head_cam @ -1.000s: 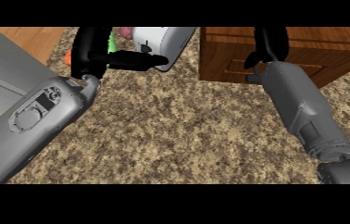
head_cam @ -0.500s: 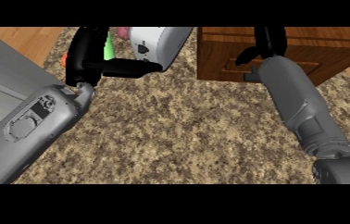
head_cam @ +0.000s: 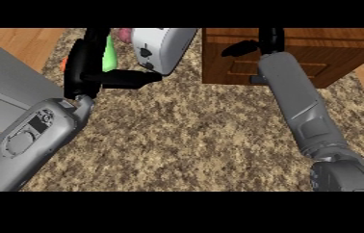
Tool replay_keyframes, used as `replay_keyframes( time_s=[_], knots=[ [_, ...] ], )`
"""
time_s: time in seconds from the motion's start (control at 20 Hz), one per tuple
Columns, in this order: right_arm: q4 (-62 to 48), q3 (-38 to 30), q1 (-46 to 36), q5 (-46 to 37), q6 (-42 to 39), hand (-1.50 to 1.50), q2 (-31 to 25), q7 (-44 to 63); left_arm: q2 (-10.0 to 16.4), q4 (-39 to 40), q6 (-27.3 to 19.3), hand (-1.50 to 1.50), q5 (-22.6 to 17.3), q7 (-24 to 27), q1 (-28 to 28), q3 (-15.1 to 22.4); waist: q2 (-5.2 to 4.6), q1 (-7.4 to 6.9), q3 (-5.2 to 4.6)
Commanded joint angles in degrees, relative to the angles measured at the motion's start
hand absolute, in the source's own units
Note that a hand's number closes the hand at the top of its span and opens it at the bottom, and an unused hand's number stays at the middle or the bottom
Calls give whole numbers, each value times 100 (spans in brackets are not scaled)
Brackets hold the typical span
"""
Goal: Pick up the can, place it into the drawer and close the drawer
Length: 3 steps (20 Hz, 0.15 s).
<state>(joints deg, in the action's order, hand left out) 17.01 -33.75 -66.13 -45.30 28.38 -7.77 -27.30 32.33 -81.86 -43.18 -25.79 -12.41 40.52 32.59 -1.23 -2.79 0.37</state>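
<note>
Your largest item is the speckled stone desk [head_cam: 192,131], which fills the middle and lower field below both hands.

The left forearm [head_cam: 35,140] enters from the lower left corner. The right forearm [head_cam: 298,102] enters from the lower right and runs up to the wooden drawer unit [head_cam: 313,58]. That unit stands on the desk well to the right of the left hand's fingers. You cannot tell from this angle whether a drawer is pulled out.

A white appliance [head_cam: 165,46] with black markings stands just to the right of the left fingers, its lower edge close to the thumb tip.

Left hand [head_cam: 84,75]: the fingers [head_cam: 91,49] run straight up and the thumb sticks out sideways to the right. The hand is spread and has hold of nothing.

Right hand [head_cam: 270,37]: it sits against the drawer unit's front at the top edge and is partly cut off. You cannot tell whether it is spread or closed, or whether it carries anything.

A green object [head_cam: 110,56] stands right alongside the left fingers, between them and the appliance. You cannot confirm it is the can, and no other item reads as one.

A small pink item [head_cam: 125,33] shows above the green object. A small orange item [head_cam: 65,62] shows just left of the left fingers.
</note>
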Motion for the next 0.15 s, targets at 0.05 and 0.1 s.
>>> replay_keyframes(
  time_s=[0.05,0.1],
  knots=[
    [65,-439,-344,619,-48,-150,276,-25,108,94,246,-150,-73,33,-62,-356,32,20,-31],
    [56,-436,-386,627,-131,-150,125,-18,-40,-81,-55,-150,155,-216,11,-119,50,32,-27]
  ],
)
